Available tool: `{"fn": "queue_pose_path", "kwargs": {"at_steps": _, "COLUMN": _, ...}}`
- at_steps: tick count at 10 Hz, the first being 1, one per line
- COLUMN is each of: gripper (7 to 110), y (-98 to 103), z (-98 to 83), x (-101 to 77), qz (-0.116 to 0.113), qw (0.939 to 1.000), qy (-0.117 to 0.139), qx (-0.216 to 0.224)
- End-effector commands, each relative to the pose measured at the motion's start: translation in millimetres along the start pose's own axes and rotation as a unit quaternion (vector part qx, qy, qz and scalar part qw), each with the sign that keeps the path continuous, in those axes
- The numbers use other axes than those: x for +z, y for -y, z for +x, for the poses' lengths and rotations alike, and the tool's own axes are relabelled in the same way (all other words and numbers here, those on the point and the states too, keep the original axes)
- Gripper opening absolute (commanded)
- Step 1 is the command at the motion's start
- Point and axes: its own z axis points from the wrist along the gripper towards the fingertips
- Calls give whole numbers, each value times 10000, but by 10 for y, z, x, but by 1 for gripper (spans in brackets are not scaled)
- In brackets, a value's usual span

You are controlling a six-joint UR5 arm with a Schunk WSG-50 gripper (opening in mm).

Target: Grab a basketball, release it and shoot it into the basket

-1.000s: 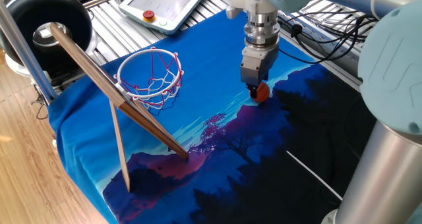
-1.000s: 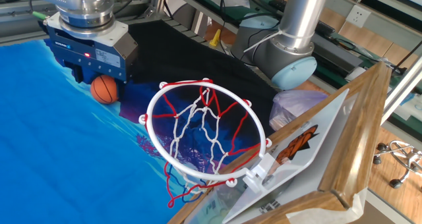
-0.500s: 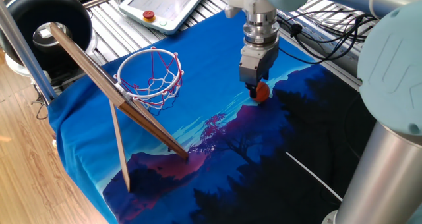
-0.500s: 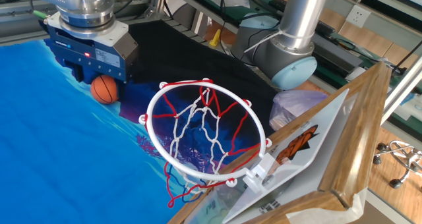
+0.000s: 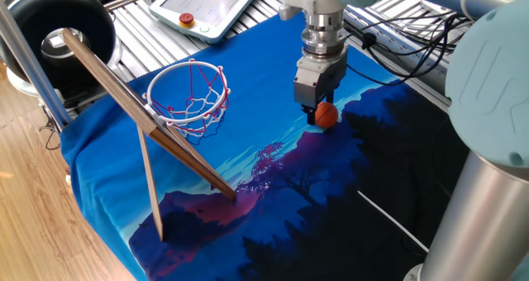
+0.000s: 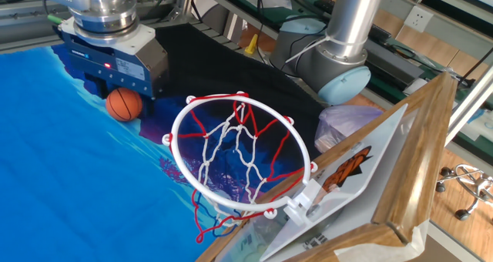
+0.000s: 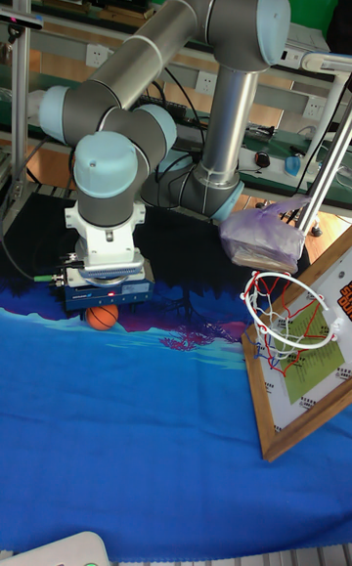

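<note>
The task looks to me only at its first part. The gripper stands low over the blue cloth, and the basketball sits directly under its body, between the dark fingers as far as I can see. Whether the fingers really press on the ball, or whether it rests on the cloth, I cannot tell; the fingertips are hidden behind the ball and the gripper housing. The basket is well apart from the ball and has nothing in it, so carrying, releasing and the shot itself are all left.

About the materials: the ball is a small orange sphere with thin dark seams, and looks smooth and a little shiny. The hoop is a white ring with a loose net of red and white string. It hangs on a thin wooden backboard, which leans on a stick leg. The cloth is soft, with a printed picture of dark trees.
</note>
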Motion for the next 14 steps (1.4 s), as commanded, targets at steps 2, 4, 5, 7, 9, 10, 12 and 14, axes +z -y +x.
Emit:
{"fn": "queue_pose_path", "kwargs": {"at_steps": 2, "gripper": 22, "y": 173, "z": -93, "x": -13, "qz": 350, "qw": 9993, "qy": 140, "qx": -7}}
{"fn": "queue_pose_path", "kwargs": {"at_steps": 4, "gripper": 7, "y": 73, "z": -48, "x": -10, "qz": 155, "qw": 9998, "qy": 62, "qx": 81}}
{"fn": "queue_pose_path", "kwargs": {"at_steps": 5, "gripper": 7, "y": 61, "z": -34, "x": -32, "qz": 144, "qw": 9999, "qy": 47, "qx": 3}}
{"fn": "queue_pose_path", "kwargs": {"at_steps": 7, "gripper": 7, "y": 124, "z": -25, "x": -28, "qz": 266, "qw": 9996, "qy": 14, "qx": 41}}
{"fn": "queue_pose_path", "kwargs": {"at_steps": 9, "gripper": 7, "y": -30, "z": -70, "x": -39, "qz": -91, "qw": 9990, "qy": 105, "qx": -431}}
{"fn": "queue_pose_path", "kwargs": {"at_steps": 10, "gripper": 88, "y": -46, "z": -98, "x": -50, "qz": -145, "qw": 9984, "qy": 155, "qx": -531}}
{"fn": "queue_pose_path", "kwargs": {"at_steps": 12, "gripper": 7, "y": 190, "z": -119, "x": -92, "qz": 387, "qw": 9992, "qy": 127, "qx": -45}}
{"fn": "queue_pose_path", "kwargs": {"at_steps": 14, "gripper": 7, "y": 58, "z": -111, "x": -104, "qz": 134, "qw": 9998, "qy": 86, "qx": -156}}
